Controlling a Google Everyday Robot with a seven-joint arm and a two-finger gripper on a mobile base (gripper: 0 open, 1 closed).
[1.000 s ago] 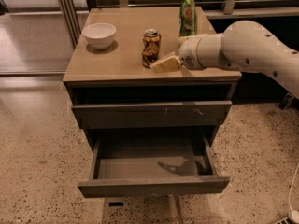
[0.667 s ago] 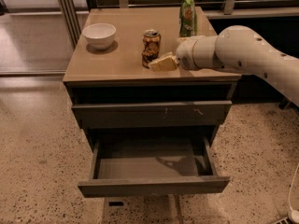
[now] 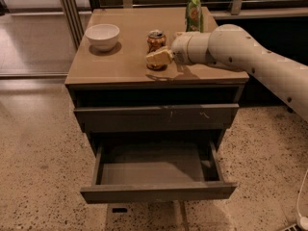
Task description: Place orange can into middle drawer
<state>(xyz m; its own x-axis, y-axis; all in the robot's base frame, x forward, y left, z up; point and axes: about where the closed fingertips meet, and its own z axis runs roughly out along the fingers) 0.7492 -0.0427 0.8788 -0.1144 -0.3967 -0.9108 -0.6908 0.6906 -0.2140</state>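
Brown top (image 3: 120, 64): one orange can (image 3: 156, 39), gripper (image 3: 159, 58) beside it; one bowl (image 3: 102, 35).

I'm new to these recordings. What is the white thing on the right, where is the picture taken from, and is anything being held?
The white thing is a robot arm reaching in from the right. Its pale tip is the pincer, right at the base of the orange can; whether it grips the can I cannot tell. The single camera looks down on a cabinet from the front. On top stand a white bowl, the can and a green bag. Below, the middle drawer is pulled open.
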